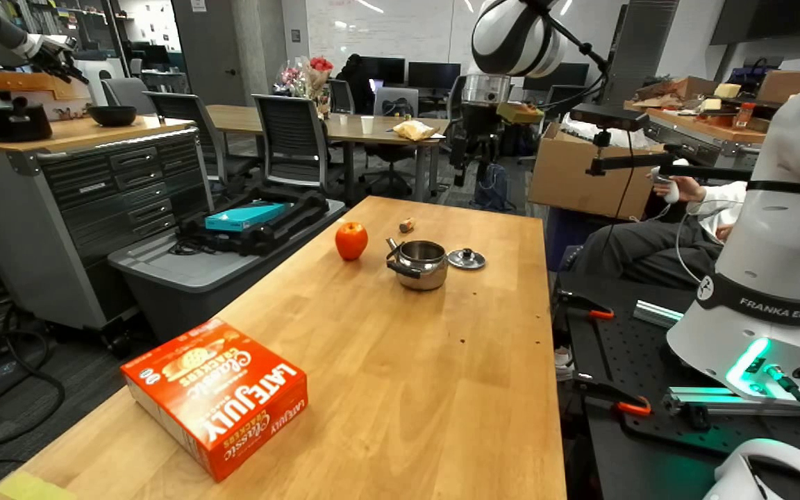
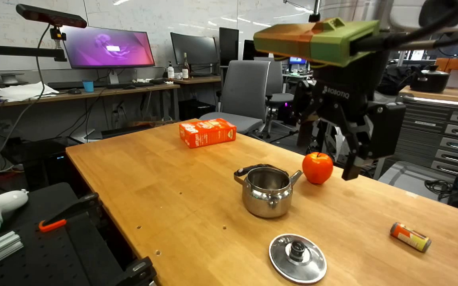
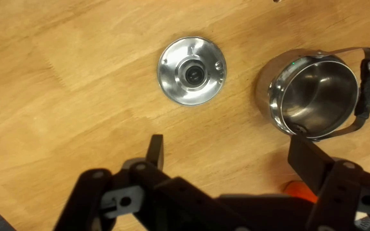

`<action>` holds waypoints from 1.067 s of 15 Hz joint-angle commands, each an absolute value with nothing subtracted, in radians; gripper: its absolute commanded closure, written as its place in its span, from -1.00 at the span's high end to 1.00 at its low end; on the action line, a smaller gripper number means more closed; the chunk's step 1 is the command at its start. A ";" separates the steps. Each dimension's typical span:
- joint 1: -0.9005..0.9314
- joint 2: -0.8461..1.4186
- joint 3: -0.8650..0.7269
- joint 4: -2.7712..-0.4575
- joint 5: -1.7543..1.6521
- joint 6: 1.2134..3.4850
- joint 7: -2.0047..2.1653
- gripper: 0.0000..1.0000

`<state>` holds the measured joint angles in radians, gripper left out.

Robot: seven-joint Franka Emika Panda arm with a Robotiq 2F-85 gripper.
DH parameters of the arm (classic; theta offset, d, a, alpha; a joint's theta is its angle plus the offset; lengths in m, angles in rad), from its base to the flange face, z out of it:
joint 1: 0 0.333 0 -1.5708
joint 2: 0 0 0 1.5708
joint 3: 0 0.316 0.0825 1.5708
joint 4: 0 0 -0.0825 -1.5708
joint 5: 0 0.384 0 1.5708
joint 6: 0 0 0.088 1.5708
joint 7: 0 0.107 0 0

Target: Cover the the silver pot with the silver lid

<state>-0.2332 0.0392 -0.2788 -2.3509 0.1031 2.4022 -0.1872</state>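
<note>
The silver pot (image 1: 430, 276) stands upright and uncovered on the wooden table in both exterior views (image 2: 266, 203). It has a short spout and a dark-gripped handle folded to one side. In the wrist view the pot (image 3: 320, 96) is at the right. The silver lid (image 2: 297, 258) lies flat beside the pot, knob up, not touching it. It also shows in an exterior view (image 1: 466, 260) and at the upper middle of the wrist view (image 3: 191, 71). My gripper (image 3: 226, 139) is open and empty, high above the table. It also shows in both exterior views (image 1: 471, 172) (image 2: 327, 155).
A red fruit (image 1: 351, 242) stands beside the pot on the spout side (image 2: 317, 169). A small orange and yellow cylinder (image 2: 411, 237) lies on the table near the lid. A red cracker box (image 1: 219, 389) lies farther along the table. Clamps (image 1: 612, 392) sit along the robot-side edge.
</note>
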 commanded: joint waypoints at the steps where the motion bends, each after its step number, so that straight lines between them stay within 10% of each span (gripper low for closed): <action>1: -0.252 0.101 -0.267 -2.331 0.139 2.430 -0.260 1.00; 16: -0.274 0.316 -0.191 -2.349 0.150 2.622 -0.260 1.00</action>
